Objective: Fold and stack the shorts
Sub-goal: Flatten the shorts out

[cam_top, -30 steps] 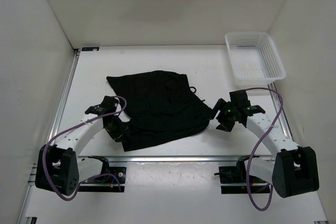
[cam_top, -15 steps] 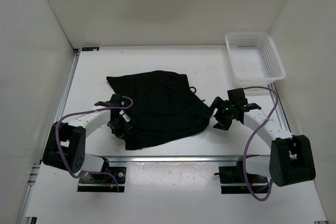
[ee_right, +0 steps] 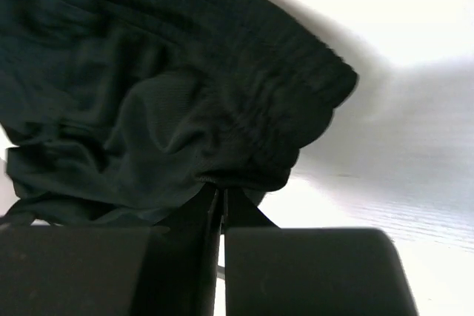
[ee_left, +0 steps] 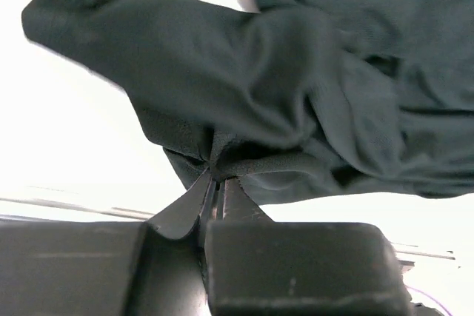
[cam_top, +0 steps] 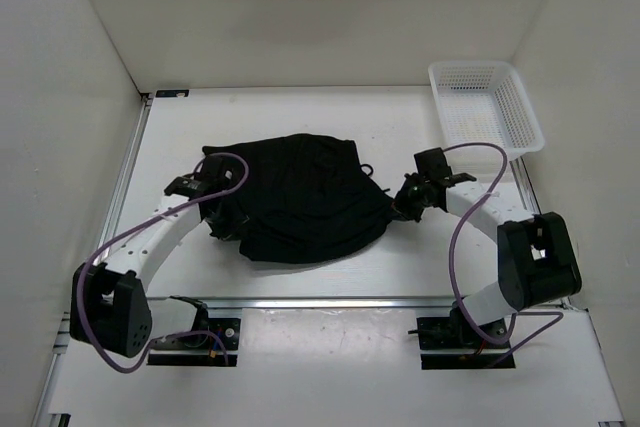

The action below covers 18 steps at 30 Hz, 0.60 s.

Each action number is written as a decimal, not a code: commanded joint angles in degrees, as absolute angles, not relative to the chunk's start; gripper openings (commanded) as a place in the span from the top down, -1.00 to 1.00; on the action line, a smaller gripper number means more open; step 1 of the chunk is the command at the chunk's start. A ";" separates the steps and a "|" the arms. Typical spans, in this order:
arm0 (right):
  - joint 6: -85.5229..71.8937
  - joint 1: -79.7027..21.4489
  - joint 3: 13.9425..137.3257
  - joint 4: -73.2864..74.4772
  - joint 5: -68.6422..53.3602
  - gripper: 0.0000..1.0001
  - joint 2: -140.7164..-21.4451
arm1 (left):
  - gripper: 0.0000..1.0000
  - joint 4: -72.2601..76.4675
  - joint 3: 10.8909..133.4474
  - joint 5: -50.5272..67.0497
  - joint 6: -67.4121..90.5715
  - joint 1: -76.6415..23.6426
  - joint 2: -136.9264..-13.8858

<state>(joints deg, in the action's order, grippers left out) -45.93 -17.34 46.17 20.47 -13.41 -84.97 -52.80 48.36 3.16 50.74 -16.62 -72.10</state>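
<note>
Shorts [cam_top: 305, 202] bunched inward; only wrist views show both jaws pinching their edges.

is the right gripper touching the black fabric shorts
Touching. The right wrist view shows the right gripper closed, its tips pinching a fold of the plain black soft fabric shorts.

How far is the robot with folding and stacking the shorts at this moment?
Not done yet: no neat fold shows; the shorts lie rumpled on the table. In hand: the left gripper and the right gripper are each shut on an edge of the fabric. Left: the folding itself, then the stacking.
</note>
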 commanded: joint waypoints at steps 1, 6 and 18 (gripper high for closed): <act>-45.26 -17.58 51.84 21.17 -10.55 1.00 -85.51 | 0.79 -57.47 54.74 -0.79 48.35 -16.27 -69.08; -44.74 -15.48 68.08 25.21 -8.61 1.00 -89.37 | 0.79 -61.87 71.48 -2.37 41.07 -11.79 -73.38; -41.58 -13.79 92.05 28.92 -3.61 1.00 -85.89 | 0.79 -68.65 117.53 -0.45 31.29 -2.81 -87.38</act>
